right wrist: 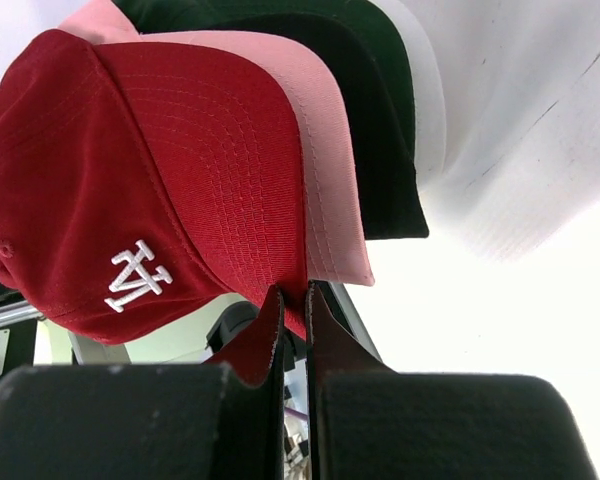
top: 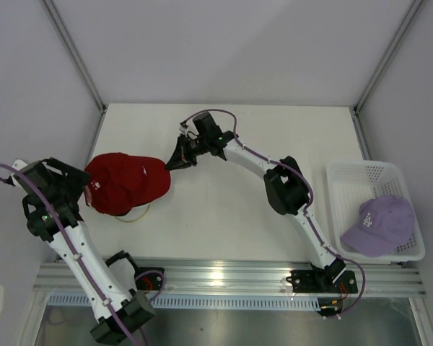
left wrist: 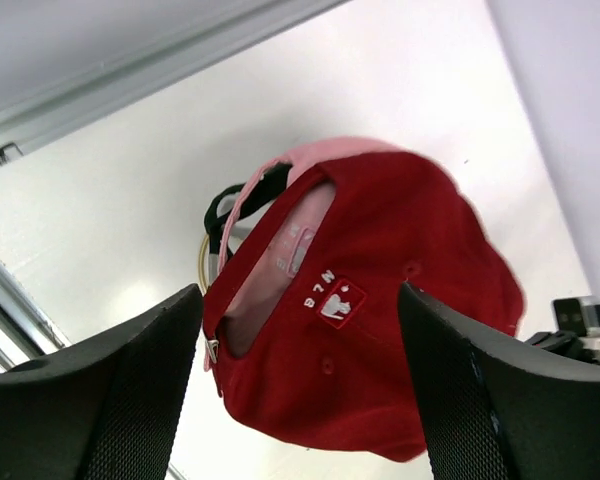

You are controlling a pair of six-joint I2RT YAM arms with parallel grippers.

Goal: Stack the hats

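Observation:
A red cap (top: 126, 184) tops a stack at the table's left. In the right wrist view the red cap (right wrist: 130, 190) lies over a pink cap's brim (right wrist: 330, 160) and a dark green/black cap's brim (right wrist: 385, 120). My right gripper (top: 173, 163) is shut on the tip of the red brim, and the right wrist view shows the gripper (right wrist: 292, 300) pinching it. My left gripper (top: 86, 189) is open behind the red cap; its fingers (left wrist: 110, 400) flank the cap's back (left wrist: 380, 300) without touching it. A lavender cap (top: 379, 223) lies in the basket.
The white mesh basket (top: 353, 176) stands at the right, near the front edge. A gold wire stand (top: 133, 216) shows under the stack, also in the left wrist view (left wrist: 202, 262). White walls and metal posts enclose the table.

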